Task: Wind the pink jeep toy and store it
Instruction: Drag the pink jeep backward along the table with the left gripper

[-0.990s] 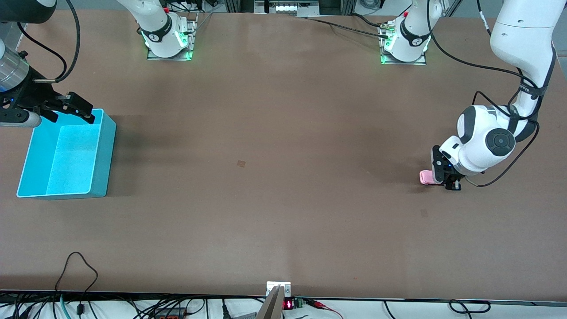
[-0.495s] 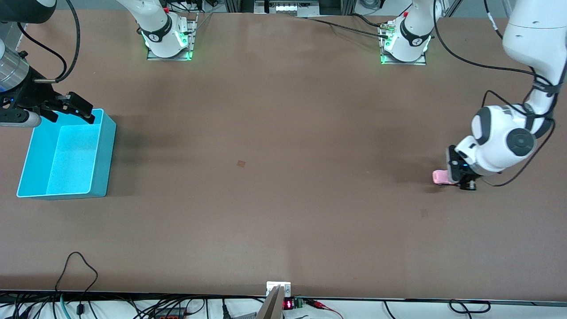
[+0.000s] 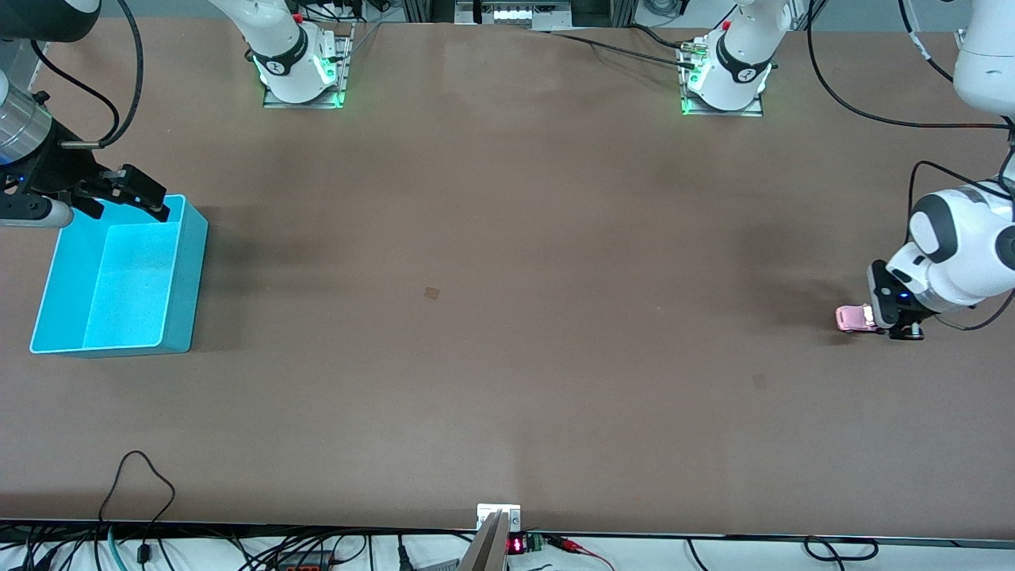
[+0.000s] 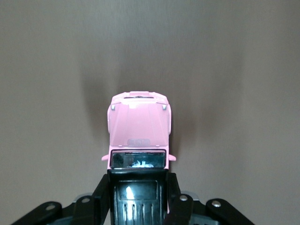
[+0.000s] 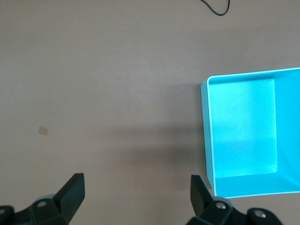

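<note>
The pink jeep toy (image 3: 853, 318) stands on the brown table at the left arm's end, with its pink bonnet and black ribbed roof in the left wrist view (image 4: 139, 126). My left gripper (image 3: 894, 323) is shut on the jeep's rear half, and its fingers (image 4: 101, 194) press both sides of the roof. The cyan bin (image 3: 184, 274) stands open at the right arm's end and also shows in the right wrist view (image 5: 206, 140). My right gripper (image 3: 135, 194) hangs open and empty over the bin's rim that lies farthest from the front camera.
A small square mark (image 3: 431, 293) lies near the table's middle, and another (image 3: 760, 381) lies nearer to the front camera than the jeep. Cables (image 3: 143, 492) trail along the table's front edge.
My left gripper has dragged the jeep along the table toward the left arm's end, away from the bin. The right arm has not moved.
</note>
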You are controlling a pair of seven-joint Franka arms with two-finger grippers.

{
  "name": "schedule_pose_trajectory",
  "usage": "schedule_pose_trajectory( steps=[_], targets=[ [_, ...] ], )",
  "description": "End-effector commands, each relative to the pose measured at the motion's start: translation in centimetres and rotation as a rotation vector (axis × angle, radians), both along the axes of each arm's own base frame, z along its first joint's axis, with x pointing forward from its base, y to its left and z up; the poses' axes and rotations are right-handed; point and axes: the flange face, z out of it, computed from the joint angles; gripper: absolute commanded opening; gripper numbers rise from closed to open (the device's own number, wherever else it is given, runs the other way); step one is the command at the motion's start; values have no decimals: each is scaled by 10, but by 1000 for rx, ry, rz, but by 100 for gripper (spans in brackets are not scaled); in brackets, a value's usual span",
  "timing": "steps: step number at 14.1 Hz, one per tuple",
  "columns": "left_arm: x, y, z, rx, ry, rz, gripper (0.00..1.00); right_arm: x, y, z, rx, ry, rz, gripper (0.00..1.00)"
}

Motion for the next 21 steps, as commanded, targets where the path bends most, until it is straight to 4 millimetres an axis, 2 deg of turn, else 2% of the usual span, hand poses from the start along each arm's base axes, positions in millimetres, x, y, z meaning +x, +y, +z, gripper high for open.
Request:
schedule_pose_trajectory(
  steps=[1,7,9,10,11,15,17,21],
  targets=[
    [-16,16,-44,-25,65,-8,14,-3,-3,2,0,3,8,100],
    [-12,18,-44,-25,63,-32,14,-3,-3,1,0,5,8,100],
    [-12,18,-43,-25,59,-29,19,-3,-3,1,0,5,8,100],
    [-12,17,-42,-28,60,-28,43,-3,-3,1,0,5,8,100],
    [-10,16,-41,-33,54,-24,99,-3,-3,1,0,5,8,100],
    [4,-7,-13,-41,40,-58,100,-4,-3,1,0,6,8,100],
    [13,-23,8,-53,55,-76,100,-4,-3,1,0,6,8,100],
    [19,-45,47,-67,120,-21,100,-4,-3,1,0,6,11,100]
  ],
)
